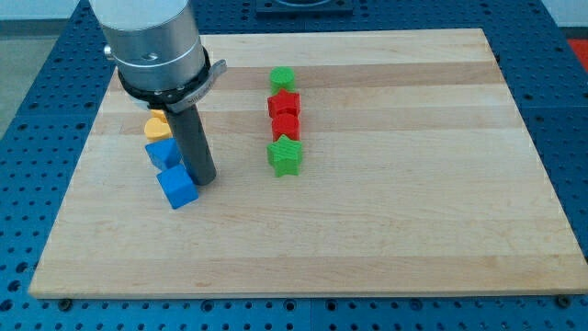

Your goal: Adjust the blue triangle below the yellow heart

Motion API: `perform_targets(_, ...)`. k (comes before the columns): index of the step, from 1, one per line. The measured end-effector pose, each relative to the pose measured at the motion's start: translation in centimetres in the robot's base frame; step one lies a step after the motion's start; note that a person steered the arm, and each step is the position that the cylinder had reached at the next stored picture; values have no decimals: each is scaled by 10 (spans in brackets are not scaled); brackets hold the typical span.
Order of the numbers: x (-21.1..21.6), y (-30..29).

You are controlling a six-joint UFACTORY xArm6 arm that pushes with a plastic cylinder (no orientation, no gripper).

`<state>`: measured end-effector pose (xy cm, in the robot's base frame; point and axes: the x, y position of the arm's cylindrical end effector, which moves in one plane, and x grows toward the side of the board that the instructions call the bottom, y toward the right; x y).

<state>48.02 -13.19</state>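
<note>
The yellow heart [157, 123] lies near the board's left side, another yellow block behind it partly hidden by the arm's grey body. A blue block that looks like the triangle [162, 152] sits directly below the heart, touching or nearly touching it. A blue cube [177, 187] lies just below and slightly right of that block. My tip [204, 180] rests on the board at the cube's upper right edge, to the lower right of the blue triangle.
A column of blocks stands right of the middle: a green block [282, 78] at the top, two red blocks [284, 102] [286, 127] under it, and a green star [285, 156] at the bottom. The wooden board [413, 184] lies on a blue perforated table.
</note>
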Motion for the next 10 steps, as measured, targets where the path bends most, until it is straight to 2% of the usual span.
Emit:
perform_targets(2, 0, -16)
perform_targets(4, 22, 26)
perform_targets(5, 25, 25)
perform_targets(6, -23, 13)
perform_targets(10, -19, -9)
